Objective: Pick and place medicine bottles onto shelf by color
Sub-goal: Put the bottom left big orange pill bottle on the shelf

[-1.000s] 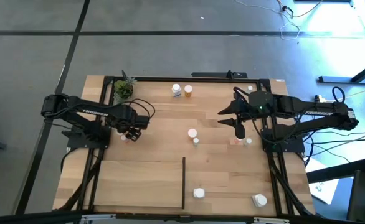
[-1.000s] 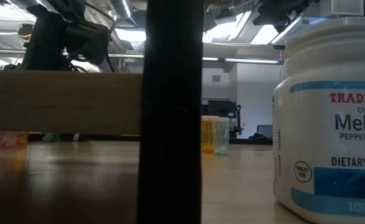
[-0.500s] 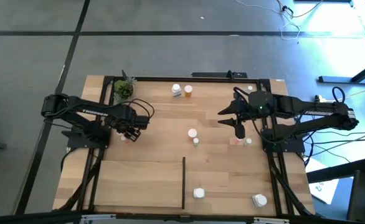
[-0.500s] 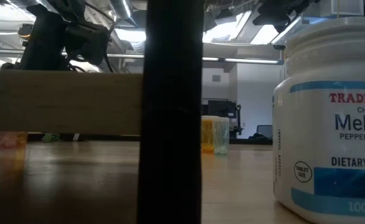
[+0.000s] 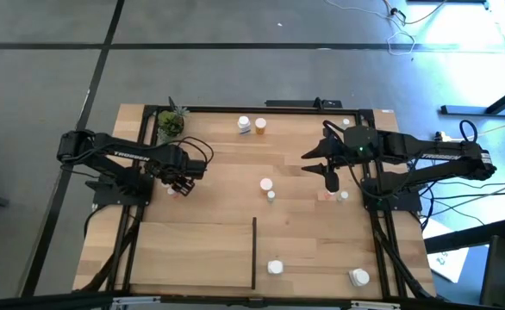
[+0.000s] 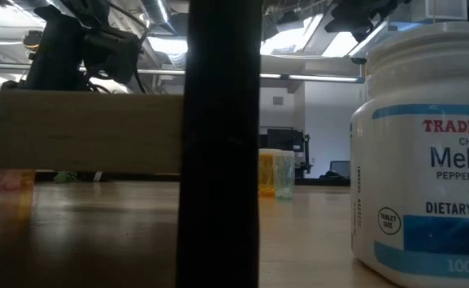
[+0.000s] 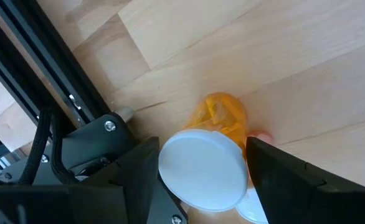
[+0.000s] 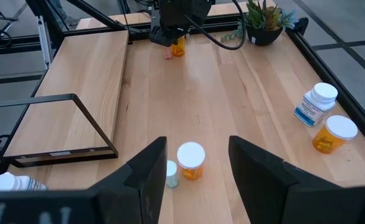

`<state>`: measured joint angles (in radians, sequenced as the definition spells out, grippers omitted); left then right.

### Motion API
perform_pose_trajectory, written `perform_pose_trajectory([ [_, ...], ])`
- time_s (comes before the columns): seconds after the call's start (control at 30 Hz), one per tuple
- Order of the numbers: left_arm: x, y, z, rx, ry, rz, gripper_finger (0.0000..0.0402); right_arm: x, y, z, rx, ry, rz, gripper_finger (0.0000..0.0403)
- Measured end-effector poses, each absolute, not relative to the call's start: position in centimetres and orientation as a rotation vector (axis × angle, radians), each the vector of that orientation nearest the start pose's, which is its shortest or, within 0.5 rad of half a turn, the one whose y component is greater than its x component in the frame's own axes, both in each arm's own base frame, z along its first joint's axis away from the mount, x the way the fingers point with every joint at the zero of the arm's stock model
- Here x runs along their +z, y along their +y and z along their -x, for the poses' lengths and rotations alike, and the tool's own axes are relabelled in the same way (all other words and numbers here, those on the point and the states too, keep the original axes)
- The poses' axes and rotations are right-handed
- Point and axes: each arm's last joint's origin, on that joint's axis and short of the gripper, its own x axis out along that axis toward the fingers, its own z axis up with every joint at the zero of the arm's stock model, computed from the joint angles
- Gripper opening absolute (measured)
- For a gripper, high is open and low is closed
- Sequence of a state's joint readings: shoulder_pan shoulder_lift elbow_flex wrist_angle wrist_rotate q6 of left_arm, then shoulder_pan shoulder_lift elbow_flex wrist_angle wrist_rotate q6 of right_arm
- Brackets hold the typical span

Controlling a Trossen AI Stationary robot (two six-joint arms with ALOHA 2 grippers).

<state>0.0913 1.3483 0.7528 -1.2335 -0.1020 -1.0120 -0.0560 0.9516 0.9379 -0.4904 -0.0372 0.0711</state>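
Toward the left of the high view, we see the left gripper (image 5: 180, 178) low over the open table top behind the light-wood plank shelf (image 5: 209, 250), near the left black rail. Its two dark fingers (image 7: 139, 171) flank a small amber medicine bottle with a white cap (image 7: 210, 158), one on each side; we cannot tell whether they press it. At centre right, the right gripper (image 5: 331, 178) hangs spread apart with nothing between its fingers, pointing toward an orange white-capped bottle (image 8: 191, 160) on the open table.
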Motion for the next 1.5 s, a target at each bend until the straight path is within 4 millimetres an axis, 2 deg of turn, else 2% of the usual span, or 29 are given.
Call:
perform_pose_trajectory([
  [0.83, 18.0, 1.8, -17.3, 1.028, 1.589, 0.707, 0.02, 32.8, -1.0, -19.7, -0.036, 0.503, -0.094, 0.0174],
  [1.5, 20.3, 2.1, -18.6, 1.016, 1.517, 0.655, 0.02, 32.8, -1.0, -19.7, -0.037, 0.503, -0.094, 0.0174],
])
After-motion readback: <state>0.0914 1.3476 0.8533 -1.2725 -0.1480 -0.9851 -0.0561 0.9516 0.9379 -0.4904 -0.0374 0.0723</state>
